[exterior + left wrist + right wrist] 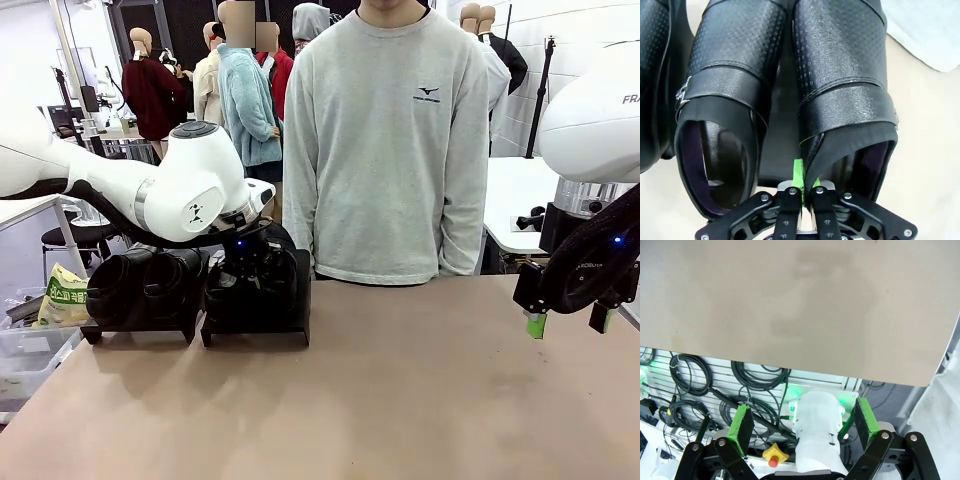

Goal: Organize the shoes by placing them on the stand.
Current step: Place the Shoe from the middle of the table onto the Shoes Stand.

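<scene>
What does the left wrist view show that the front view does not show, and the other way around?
Left wrist view: the left gripper shut on the heel rim of one shoe, and a buckle on the neighbouring shoe. Front view: the person, two black stands, and the open right gripper above the table. Both: glossy black shoes.

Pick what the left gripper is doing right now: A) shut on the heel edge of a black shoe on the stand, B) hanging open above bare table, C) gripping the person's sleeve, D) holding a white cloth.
A: in the left wrist view the left gripper is pinched shut on the heel collar of a shoe sitting beside another shoe.
</scene>
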Controlling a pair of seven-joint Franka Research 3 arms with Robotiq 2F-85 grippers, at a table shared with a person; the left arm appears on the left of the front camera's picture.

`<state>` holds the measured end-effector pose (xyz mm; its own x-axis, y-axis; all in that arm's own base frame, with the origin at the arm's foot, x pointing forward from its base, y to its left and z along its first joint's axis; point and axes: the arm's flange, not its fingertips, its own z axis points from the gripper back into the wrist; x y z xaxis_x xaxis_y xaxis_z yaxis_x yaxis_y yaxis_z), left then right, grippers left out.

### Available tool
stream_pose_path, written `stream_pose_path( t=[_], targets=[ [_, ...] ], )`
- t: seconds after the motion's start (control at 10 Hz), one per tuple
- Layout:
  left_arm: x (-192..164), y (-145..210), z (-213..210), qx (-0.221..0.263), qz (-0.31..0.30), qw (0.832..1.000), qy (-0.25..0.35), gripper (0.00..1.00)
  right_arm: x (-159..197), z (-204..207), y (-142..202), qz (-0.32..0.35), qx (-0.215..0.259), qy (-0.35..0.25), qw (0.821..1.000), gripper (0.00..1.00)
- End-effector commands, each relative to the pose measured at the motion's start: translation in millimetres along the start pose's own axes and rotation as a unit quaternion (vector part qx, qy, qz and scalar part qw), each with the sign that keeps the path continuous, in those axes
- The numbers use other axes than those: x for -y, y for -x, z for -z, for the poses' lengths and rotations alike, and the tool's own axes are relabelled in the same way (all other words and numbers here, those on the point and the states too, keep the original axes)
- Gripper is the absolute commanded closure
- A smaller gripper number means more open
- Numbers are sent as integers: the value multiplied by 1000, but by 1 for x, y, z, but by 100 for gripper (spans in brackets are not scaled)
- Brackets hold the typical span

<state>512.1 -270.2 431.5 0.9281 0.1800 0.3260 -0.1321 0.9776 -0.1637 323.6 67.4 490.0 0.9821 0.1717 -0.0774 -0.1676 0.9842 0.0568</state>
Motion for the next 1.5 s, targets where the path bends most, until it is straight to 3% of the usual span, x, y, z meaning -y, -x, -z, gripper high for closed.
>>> stream_pose_path(
  t=[0.0, 0.4, 0.5, 0.9, 1.0, 1.4],
  targets=[
    [-1, -7, 0, -11, -4, 1000, 6, 100, 0, -2, 0, 1, -5, 4, 1000, 0],
    [-3, -5, 5, -32, 0, 999, 9, 100, 0, -2, 0, 1, -5, 4, 1000, 0],
    [-2, -6, 4, -37, 1, 999, 10, 85, 0, -2, 0, 1, -5, 4, 1000, 0],
    [5, -3, -5, -23, 30, 999, -21, 5, 0, -2, 0, 1, -5, 4, 1000, 0],
    [10, 0, -13, -13, 38, 999, -22, 0, 0, -2, 0, 1, -5, 4, 1000, 0],
    [19, 7, -35, 2, 46, 999, -10, 0, 0, -2, 0, 1, -5, 4, 1000, 0]
  ],
)
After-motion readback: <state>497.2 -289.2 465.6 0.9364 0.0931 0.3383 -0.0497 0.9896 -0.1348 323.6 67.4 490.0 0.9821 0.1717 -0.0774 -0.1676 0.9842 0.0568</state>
